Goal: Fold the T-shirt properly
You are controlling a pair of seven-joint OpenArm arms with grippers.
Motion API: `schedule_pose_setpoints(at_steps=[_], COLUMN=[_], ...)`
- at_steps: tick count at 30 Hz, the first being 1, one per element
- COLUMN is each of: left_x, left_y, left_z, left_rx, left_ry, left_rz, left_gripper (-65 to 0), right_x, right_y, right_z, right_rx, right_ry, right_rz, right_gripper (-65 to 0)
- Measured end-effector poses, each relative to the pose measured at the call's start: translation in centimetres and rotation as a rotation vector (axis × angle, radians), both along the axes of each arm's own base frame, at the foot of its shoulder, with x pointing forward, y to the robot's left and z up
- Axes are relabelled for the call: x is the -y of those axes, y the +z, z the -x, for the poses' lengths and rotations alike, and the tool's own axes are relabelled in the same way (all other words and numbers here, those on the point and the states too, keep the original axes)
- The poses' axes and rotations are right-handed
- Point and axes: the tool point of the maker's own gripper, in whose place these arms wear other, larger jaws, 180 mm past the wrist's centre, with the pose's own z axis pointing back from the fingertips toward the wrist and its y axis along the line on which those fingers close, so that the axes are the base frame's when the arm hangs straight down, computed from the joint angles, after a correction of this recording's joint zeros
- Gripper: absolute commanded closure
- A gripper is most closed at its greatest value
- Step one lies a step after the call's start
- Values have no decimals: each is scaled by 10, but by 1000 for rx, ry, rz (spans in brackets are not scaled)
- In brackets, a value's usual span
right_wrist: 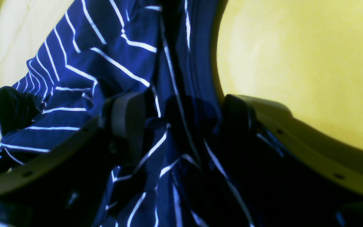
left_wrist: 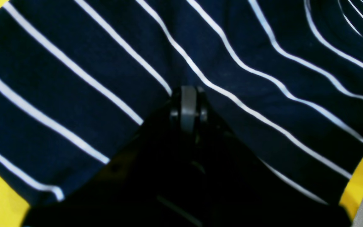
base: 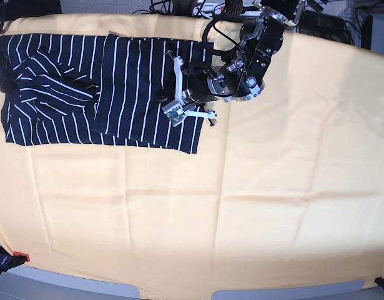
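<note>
We find the T-shirt [base: 85,87] spread along the desk's [base: 241,206] far left edge on the yellow cloth [base: 291,156]. Our left gripper [left_wrist: 187,94], pads pressed together, pinches shirt fabric, presumably to carry a fold. Our right gripper [right_wrist: 178,116] stands open with bunched fabric between its pads. Open room lies toward the near side.

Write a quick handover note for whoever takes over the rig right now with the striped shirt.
Left gripper: jaws together, raised over the dark navy white-striped fabric T-shirt; a pinch cannot be confirmed.
Right gripper: open, bunched shirt fabric between its jaws.
Shirt lies at the far left of the yellow-orange table cloth, one panel folded over, left end rumpled.
Left to do: smooth it and finish the folds.
</note>
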Motion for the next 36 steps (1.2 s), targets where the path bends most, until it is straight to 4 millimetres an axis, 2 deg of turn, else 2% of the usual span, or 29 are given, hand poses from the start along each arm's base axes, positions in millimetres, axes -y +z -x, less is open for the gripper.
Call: schedule_pose_setpoints(at_steps=[7, 11, 14, 26, 28, 31, 32, 36], left_x=[-1, -1, -1, -1, -1, 1, 1, 1], left_y=[0, 0, 0, 0, 0, 2, 3, 4], left_z=[0, 0, 0, 0, 0, 0, 1, 0], left_rx=[0, -1, -1, 0, 1, -11, -17, -25], left_ry=[0, 0, -1, 0, 0, -3, -5, -8], left_rz=[-2, -2, -3, -2, -2, 11, 16, 23], left_gripper=[0, 0, 0, 0, 0, 0, 0, 0], right_x=[-16, -43, -53, -54, -54, -56, -56, -56], right_y=[-14, -14, -14, -14, -15, -22, -24, -24], right_z=[-20, -19, -13, -13, -12, -5, -3, -2], right_rx=[15, 1, -27, -27, -35, -80, -91, -91], right_ry=[12, 91, 134, 136, 138, 147, 152, 151], right_rz=[-107, -216, -254, -255, -254, -248, -245, -245], right_gripper=[-409, -409, -409, -394, -310, -61, 0, 0])
